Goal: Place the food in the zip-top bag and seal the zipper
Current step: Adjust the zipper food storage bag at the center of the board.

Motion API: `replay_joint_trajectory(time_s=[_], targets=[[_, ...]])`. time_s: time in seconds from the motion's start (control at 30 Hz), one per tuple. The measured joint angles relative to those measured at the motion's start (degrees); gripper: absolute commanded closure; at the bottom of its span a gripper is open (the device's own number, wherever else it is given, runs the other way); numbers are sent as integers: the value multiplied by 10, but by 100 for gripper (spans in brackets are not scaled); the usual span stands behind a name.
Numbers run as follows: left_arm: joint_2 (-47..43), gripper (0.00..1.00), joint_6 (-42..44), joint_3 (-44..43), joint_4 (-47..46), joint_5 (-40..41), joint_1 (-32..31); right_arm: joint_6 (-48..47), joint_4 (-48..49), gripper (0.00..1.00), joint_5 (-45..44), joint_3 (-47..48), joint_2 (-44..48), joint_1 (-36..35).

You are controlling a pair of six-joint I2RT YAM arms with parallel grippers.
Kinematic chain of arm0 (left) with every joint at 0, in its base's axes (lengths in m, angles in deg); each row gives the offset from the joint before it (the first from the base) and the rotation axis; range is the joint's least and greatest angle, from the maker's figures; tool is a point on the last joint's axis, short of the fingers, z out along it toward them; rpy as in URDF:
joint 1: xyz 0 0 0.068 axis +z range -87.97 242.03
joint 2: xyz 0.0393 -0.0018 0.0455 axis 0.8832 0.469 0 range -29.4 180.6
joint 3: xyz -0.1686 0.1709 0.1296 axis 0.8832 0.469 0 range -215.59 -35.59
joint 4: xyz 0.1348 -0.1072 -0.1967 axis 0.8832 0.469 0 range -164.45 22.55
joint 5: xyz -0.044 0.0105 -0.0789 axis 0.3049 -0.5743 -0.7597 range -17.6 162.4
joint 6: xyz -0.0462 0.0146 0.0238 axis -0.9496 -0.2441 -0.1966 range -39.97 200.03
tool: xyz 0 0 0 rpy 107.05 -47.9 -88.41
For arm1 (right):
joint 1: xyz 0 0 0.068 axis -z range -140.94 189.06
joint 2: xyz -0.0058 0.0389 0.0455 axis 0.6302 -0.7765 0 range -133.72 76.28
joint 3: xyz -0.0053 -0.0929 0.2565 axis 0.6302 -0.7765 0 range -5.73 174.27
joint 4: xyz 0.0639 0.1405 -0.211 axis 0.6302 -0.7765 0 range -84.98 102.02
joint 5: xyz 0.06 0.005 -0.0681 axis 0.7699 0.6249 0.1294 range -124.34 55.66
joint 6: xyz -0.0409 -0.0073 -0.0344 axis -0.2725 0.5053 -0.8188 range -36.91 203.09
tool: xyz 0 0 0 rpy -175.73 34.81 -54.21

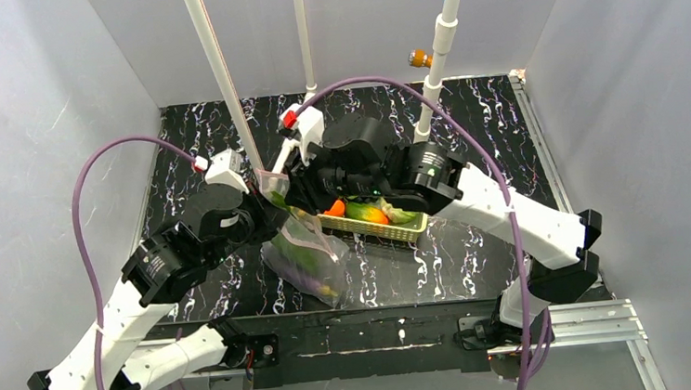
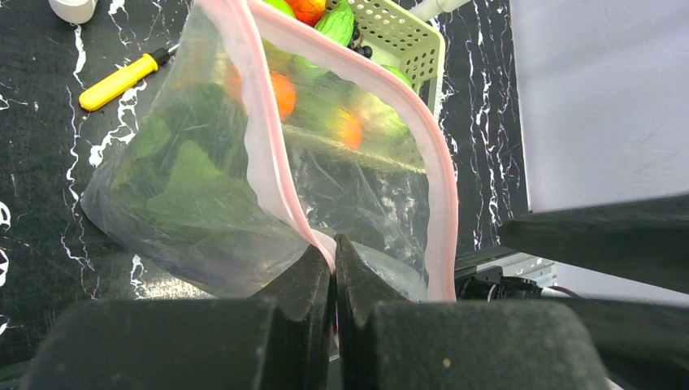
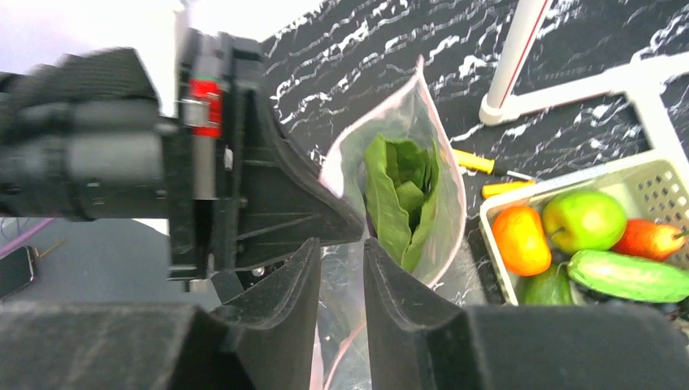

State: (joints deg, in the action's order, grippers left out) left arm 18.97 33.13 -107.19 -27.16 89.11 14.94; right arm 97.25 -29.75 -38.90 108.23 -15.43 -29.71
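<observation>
1. We are looking at a robot lab cell: plain grey walls are closing in a black marbled table on three sides.
2. We are seeing a left arm and a right arm sitting bolted by an aluminium rail.
3. Purple cables are looping off them, and white poles are rising from the table.

The bag is clear, glossy plastic; the basket matt slotted plastic; the tabletop smooth, black, white-veined.
</observation>
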Motion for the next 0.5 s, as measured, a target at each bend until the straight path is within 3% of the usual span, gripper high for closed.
replay_joint_trajectory(time_s=[0.2, 0.5], targets=[[-26, 100, -3, 24, -5, 2, 0, 12, 24, 82, 1, -62, -9, 6], [-40, 100, -9, 36, 0, -1, 0, 11, 57, 82, 23, -62, -72, 19]])
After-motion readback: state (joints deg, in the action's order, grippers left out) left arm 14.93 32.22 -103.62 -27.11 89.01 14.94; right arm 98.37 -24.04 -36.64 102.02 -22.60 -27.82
